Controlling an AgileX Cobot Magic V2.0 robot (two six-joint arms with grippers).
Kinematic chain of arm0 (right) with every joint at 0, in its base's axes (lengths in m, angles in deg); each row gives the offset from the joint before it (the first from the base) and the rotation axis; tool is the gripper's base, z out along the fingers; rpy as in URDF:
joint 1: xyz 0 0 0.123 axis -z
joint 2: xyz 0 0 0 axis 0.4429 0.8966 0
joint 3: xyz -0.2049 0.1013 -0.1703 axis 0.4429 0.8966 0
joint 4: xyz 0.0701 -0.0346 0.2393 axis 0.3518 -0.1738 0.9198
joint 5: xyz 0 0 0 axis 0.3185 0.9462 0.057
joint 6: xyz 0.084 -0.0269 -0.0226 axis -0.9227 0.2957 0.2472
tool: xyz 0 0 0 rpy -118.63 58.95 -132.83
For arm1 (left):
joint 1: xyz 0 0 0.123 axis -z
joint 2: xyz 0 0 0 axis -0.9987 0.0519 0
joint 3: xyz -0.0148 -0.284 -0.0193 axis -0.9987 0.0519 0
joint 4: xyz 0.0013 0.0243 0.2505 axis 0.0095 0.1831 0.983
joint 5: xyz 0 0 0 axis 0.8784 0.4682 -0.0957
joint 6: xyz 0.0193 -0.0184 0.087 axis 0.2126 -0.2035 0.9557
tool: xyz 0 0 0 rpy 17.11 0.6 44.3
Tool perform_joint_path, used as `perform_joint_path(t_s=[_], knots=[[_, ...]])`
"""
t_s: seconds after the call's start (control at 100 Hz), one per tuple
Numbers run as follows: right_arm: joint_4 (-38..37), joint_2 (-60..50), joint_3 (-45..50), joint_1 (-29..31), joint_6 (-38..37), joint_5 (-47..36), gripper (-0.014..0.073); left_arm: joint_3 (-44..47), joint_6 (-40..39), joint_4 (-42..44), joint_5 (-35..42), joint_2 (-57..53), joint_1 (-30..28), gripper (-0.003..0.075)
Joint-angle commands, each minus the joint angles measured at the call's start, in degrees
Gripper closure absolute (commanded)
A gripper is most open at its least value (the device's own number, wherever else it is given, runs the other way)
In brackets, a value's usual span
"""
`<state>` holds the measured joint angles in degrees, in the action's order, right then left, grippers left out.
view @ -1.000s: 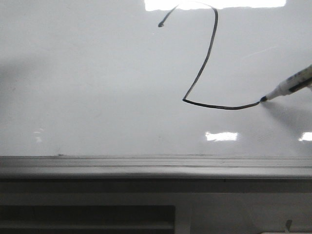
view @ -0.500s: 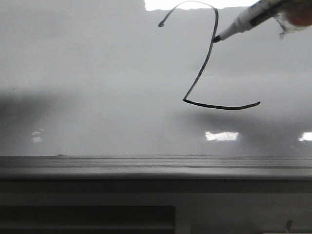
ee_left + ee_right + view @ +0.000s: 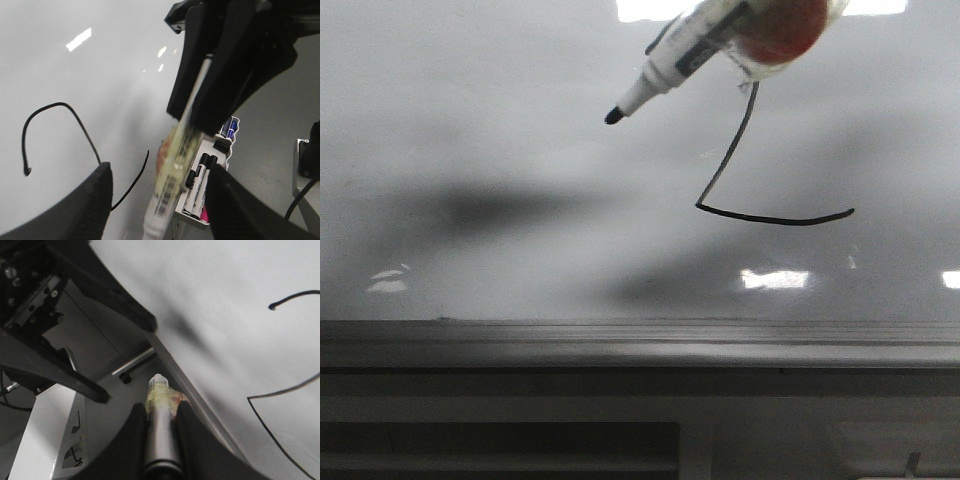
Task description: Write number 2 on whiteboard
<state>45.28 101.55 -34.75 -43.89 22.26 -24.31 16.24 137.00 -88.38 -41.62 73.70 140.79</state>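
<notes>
The number 2 [image 3: 732,146] is a thin black line on the whiteboard [image 3: 470,120]. Its curved top is hidden behind the marker pen [image 3: 675,60] in the front view. My right gripper [image 3: 161,409] is shut on the pen's taped barrel [image 3: 161,435] and holds it off the board, black tip pointing left. My left gripper [image 3: 159,170] is open, and the pen [image 3: 172,175] appears between its two wide-apart fingers [image 3: 95,200]. The 2 also shows in the left wrist view [image 3: 62,104] and the right wrist view [image 3: 249,399].
The board's grey metal rail [image 3: 620,335] runs along its near edge. A white tray with several spare markers [image 3: 202,182] hangs beside the board. The right arm's black gripper body [image 3: 225,60] is close in front of the left wrist camera.
The pen left the end of the 2's base stroke, rose off the board, and moved up and to the left in front of the 2's top.
</notes>
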Motion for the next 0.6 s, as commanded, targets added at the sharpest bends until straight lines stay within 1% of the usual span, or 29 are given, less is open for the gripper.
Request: perform_joint_path(t_s=[0.0,0.08,0.35,0.42,0.49,0.52,0.53,0.59], knots=[[3.4,0.8,-2.6,-1.6,1.4,-0.5,0.0640,-3.3,0.8,-1.5,2.3,1.3,1.1,0.0333],[3.2,0.8,-2.6,-2.7,1.4,-1.5,0.0640,-3.7,0.8,-1.5,2.3,2.7,1.4,0.0333],[3.2,0.8,-2.6,-2.7,1.6,-1.7,0.0640,-3.7,0.8,0.9,1.0,3.4,1.4,0.0341],[3.2,0.8,-2.6,-2.7,1.6,-1.7,0.0640,-3.7,0.8,1.0,0.9,3.4,1.4,0.0391],[3.2,0.8,-2.6,-2.7,1.6,-1.7,0.0640,-3.7,0.8,1.0,0.8,3.4,1.4,0.0474],[3.2,0.8,-2.6,-2.7,1.6,-1.7,0.0640,-3.7,0.8,1.0,0.8,3.4,1.4,0.0523],[3.2,0.2,-2.6,-1.4,-2.4,-3.1,0.0230,-2.2,-1.4,2.9,6.4,2.2,1.4,0.0741],[3.2,-0.4,-2.6,-0.2,-3.3,-3.0,0.0174,-1.1,-1.4,1.6,8.2,1.0,1.4,0.0741]])
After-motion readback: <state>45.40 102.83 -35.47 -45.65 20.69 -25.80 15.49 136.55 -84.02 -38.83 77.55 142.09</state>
